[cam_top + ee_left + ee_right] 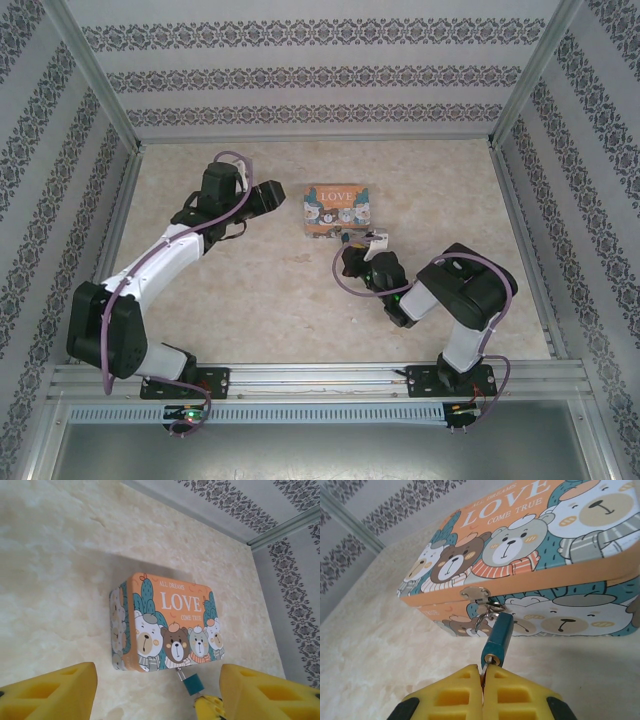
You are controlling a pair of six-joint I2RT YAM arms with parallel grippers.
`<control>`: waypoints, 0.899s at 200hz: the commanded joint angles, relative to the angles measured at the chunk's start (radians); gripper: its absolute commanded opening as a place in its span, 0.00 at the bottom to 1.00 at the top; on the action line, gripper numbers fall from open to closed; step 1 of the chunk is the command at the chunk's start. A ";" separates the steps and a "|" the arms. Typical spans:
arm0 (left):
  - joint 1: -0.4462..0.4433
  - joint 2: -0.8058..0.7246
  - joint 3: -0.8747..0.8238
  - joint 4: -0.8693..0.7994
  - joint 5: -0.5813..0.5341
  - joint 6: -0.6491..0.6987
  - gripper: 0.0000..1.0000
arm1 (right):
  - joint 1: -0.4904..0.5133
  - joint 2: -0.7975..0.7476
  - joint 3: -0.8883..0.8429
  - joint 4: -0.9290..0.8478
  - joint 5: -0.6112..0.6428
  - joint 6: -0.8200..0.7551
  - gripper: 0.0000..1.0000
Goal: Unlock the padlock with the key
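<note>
Counting one tin (535, 540) and one padlock (498, 630), I see the padlock hanging from the tin's hasp (476, 594) just ahead of my right gripper (484, 672). Its pads are clenched together beneath the keyhole (492, 658), and what lies between them is hidden. My left gripper (159, 695) gapes wide, facing the tin.

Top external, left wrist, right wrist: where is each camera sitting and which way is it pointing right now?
Top external: above and behind the bases, looking down on the table; left arm and right arm show, reaching toward the tin.
Left wrist: on the left arm, looking down on the tin's lid; the open left gripper frames the bottom.
Right wrist: low, facing the tin's front; the right gripper, fingers together, sits at the padlock keyhole end.
Shared: both wrist views hold tin and padlock.
</note>
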 commanded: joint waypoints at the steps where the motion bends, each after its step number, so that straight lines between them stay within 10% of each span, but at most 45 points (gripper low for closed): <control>1: 0.021 -0.047 0.023 -0.015 -0.051 0.079 0.66 | -0.021 0.029 -0.010 0.077 -0.012 0.131 0.00; 180: 0.084 -0.113 -0.003 0.002 -0.083 0.115 0.68 | -0.051 0.139 0.070 0.091 -0.036 0.665 0.00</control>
